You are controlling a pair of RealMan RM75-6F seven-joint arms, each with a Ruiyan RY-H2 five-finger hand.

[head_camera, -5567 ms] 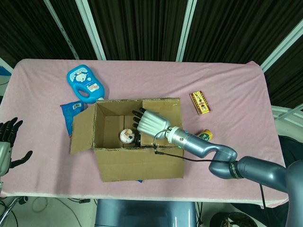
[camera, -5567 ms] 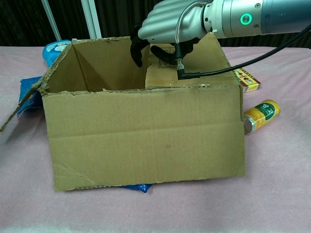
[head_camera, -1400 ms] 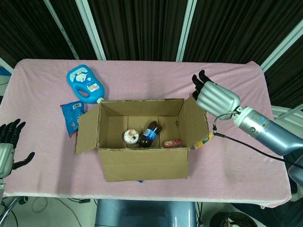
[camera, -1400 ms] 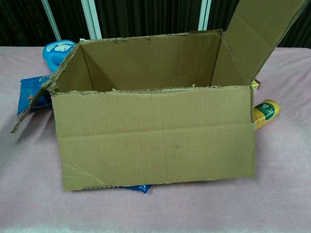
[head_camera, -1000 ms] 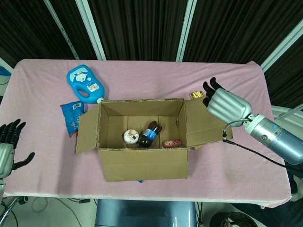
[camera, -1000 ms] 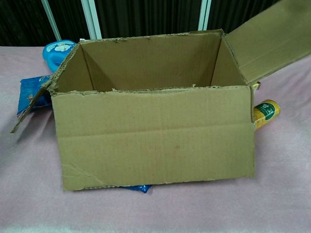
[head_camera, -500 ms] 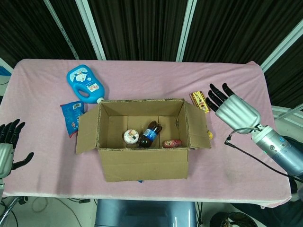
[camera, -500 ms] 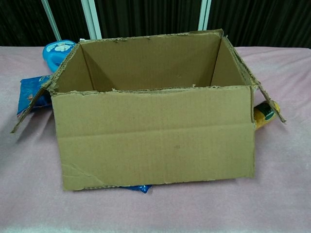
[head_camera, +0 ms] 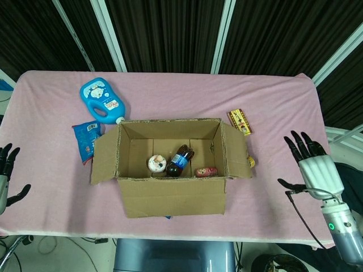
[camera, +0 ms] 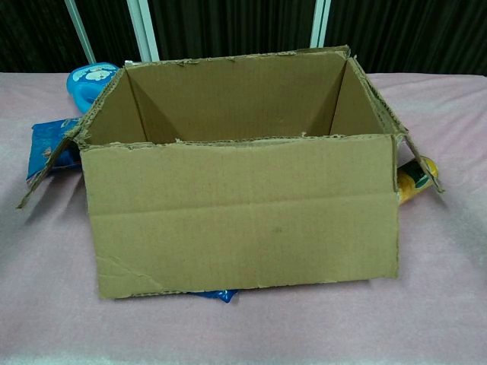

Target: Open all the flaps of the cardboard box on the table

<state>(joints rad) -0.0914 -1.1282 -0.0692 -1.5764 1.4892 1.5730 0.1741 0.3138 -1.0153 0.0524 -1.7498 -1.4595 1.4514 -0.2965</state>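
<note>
Both side flaps of the cardboard box at table centre are folded outward. Right hand hovers well to the right of the box, fingers spread, holding nothing. Left hand sits far left of the box, fingers apart, empty.

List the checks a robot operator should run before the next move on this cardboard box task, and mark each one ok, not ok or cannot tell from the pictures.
1. Right flap folded outward, resting down over the yellow can: ok.
2. Left flap folded outward: ok.
3. Long front and back flaps open: cannot tell; the cardboard box shows torn top edges and no flap standing there.
4. Right hand clear of the box, fingers apart, holding nothing: ok.
5. Left hand clear of the box at the table edge, holding nothing: ok.
6. Box opening unobstructed, cola bottle visible inside: ok.
</note>
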